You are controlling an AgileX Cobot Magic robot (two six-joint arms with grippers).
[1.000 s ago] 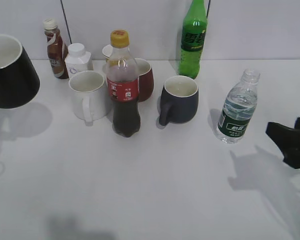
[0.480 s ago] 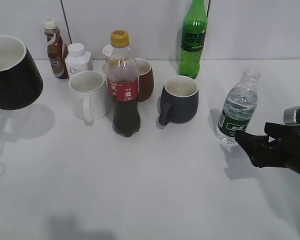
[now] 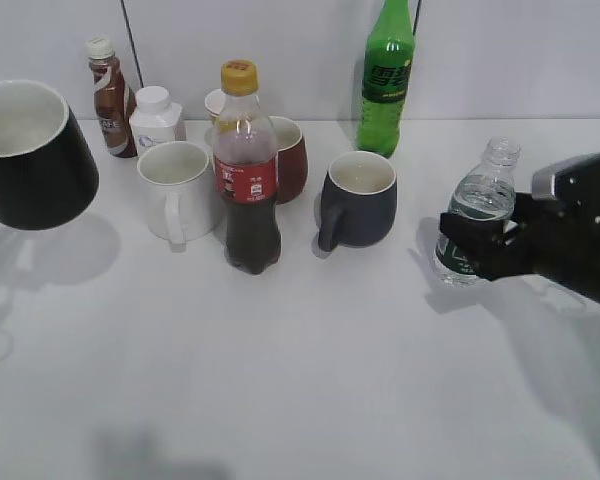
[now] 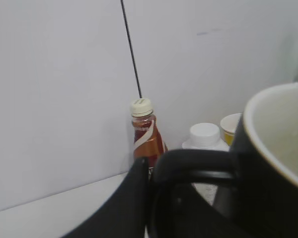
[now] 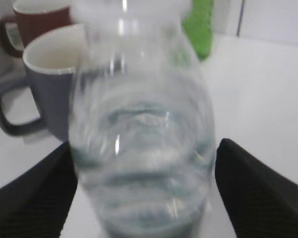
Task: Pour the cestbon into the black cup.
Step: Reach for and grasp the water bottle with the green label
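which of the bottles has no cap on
The small clear water bottle with the dark green label, at the right, between the right hand's fingers. Its neck is open; the cola, green soda and brown bottles at the back are capped.

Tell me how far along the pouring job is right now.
Done: the left tool holds the black cup by its handle, raised off the table. In hand: the right tool has its fingers on either side of the cestbon, which stands upright and uncapped; whether it is gripped is unclear. Left: lifting the bottle, bringing it to the cup and pouring.
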